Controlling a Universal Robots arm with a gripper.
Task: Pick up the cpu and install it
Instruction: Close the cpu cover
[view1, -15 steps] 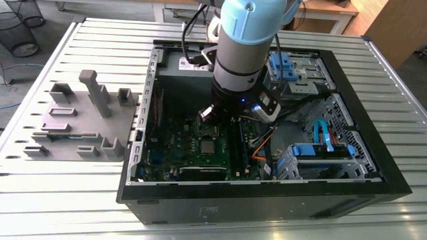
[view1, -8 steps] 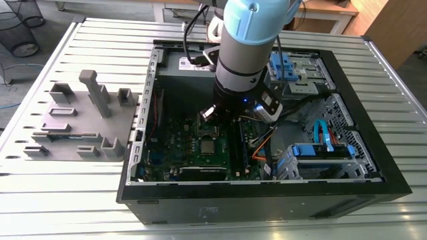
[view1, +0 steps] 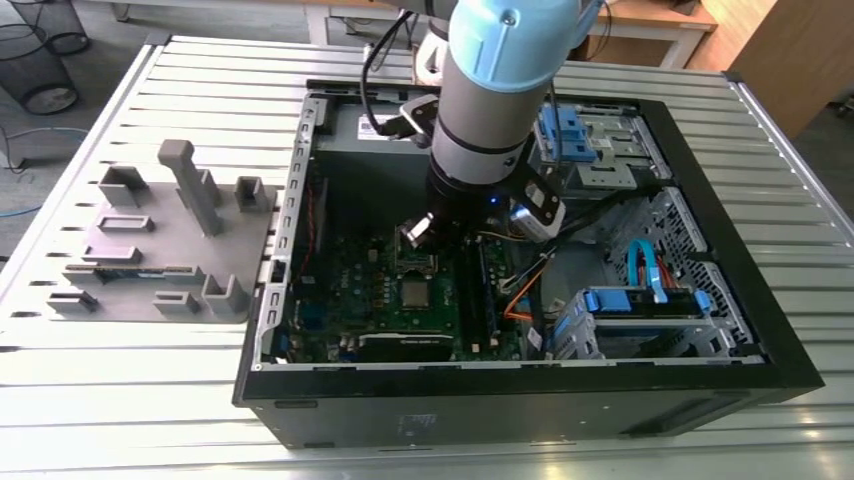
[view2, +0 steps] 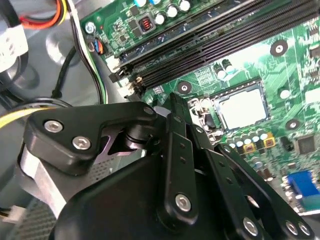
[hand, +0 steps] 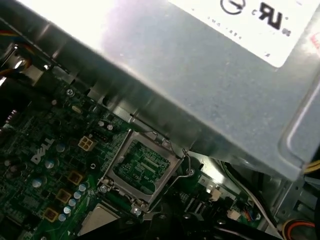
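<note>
Near the fingers (view2: 173, 107), which are shut on nothing, the cpu (view2: 242, 107) lies flat in its socket (view2: 216, 107), silver top up.

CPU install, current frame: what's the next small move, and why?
Probably a short move of the gripper down toward the motherboard. The cpu already lies flat in place on it, the hinged socket frame is swung open beside the cpu, and the gripper hovers close above.
</note>
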